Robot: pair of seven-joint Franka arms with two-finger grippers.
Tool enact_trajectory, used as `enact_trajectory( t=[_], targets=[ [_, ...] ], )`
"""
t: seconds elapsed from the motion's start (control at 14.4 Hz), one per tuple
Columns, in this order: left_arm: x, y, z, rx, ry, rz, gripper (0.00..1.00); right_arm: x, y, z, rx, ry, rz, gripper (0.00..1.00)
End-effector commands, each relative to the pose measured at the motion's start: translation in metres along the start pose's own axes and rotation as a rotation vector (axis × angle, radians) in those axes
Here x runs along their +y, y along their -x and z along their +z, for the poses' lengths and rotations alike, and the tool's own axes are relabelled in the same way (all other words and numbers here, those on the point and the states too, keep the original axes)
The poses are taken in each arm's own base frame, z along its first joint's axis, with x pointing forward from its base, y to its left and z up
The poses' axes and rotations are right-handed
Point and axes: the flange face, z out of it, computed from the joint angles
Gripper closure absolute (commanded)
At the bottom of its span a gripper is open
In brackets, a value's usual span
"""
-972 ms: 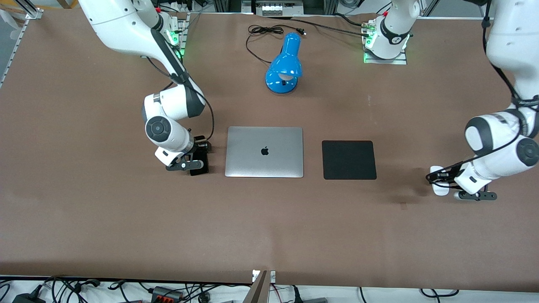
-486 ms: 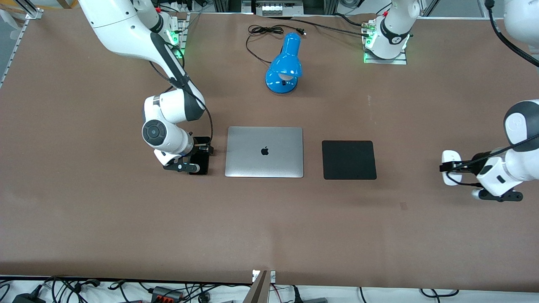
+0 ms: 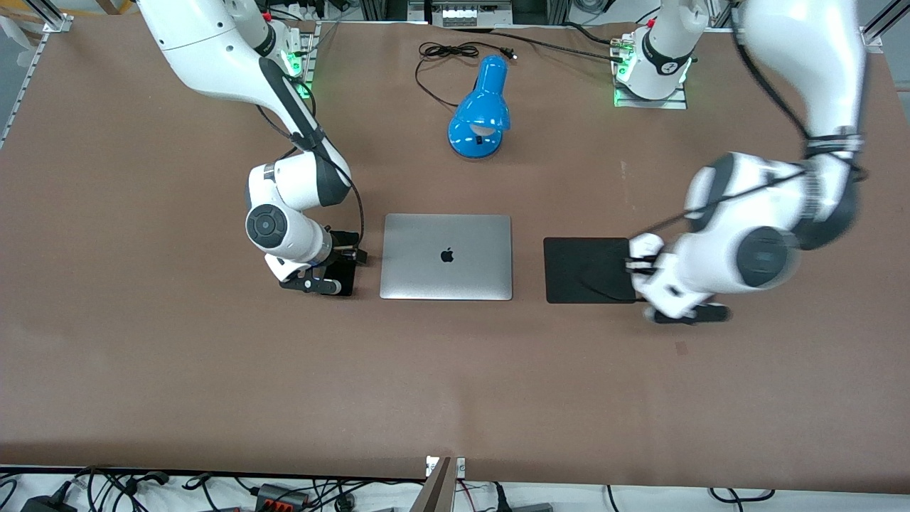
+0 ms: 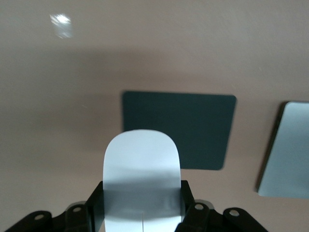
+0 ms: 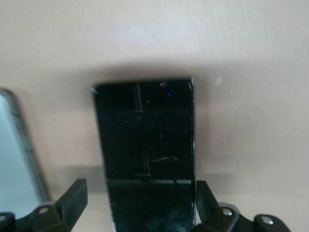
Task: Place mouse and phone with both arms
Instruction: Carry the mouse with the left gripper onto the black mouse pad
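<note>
Left wrist view shows the left end effector (image 4: 142, 212) pinching the mouse (image 4: 142, 181) by its sides, up in the air over the edge of the mouse pad (image 3: 589, 270) at the left arm's end. The right end effector (image 5: 140, 203) is spread, its fingers (image 5: 72, 195) apart from the phone (image 5: 147, 159), which lies flat on the surface (image 3: 213, 370) just beside the laptop (image 3: 446, 257).

One mouse (image 4: 141, 166), one phone (image 5: 145, 145), one laptop (image 3: 446, 257), one mouse pad (image 3: 584, 270), one lamp (image 3: 480, 108), two arms (image 3: 284, 178).
</note>
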Motion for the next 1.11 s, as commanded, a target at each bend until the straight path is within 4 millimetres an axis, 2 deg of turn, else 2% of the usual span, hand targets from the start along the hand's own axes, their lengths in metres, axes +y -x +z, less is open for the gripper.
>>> enact_trajectory(
  t=[0.0,0.07,0.14,0.28,0.42,0.56,0.69,0.83,0.9,0.97,1.04],
  targets=[
    [0.029,0.006,0.04,0.007,-0.037,-0.016,0.71,-0.003,-0.027,-0.096,0.101,-0.065,0.031,0.0],
    [0.038,0.013,0.059,0.016,-0.041,-0.003,0.71,0.012,-0.042,-0.132,0.143,-0.075,0.05,0.0],
    [0.037,0.019,0.082,0.05,-0.03,0.003,0.71,0.03,-0.055,-0.159,0.159,-0.076,0.075,0.0],
    [0.042,0.041,0.124,0.121,-0.008,0.011,0.71,0.072,-0.071,-0.191,0.115,-0.064,0.136,0.0],
    [0.036,0.048,0.145,0.153,0.004,0.01,0.71,0.111,-0.07,-0.22,0.066,-0.059,0.185,0.0],
    [0.028,0.036,0.17,0.166,0.009,-0.008,0.71,0.151,-0.063,-0.249,0.031,-0.057,0.177,0.0],
    [0.024,0.029,0.179,0.195,0.024,-0.016,0.71,0.21,-0.058,-0.281,0.03,-0.072,0.106,0.0],
    [0.024,0.03,0.186,0.196,0.017,-0.008,0.7,0.264,-0.044,-0.305,-0.007,-0.088,0.037,0.0],
    [0.023,0.03,0.191,0.213,0.012,0.004,0.66,0.28,-0.036,-0.313,-0.032,-0.096,0.022,0.0],
    [0.022,0.03,0.191,0.224,0.01,0.009,0.54,0.29,-0.03,-0.322,-0.038,-0.102,0.024,0.0],
    [0.023,0.03,0.19,0.228,0.012,0.01,0.21,0.292,-0.029,-0.332,-0.031,-0.099,0.023,0.0]
  ],
)
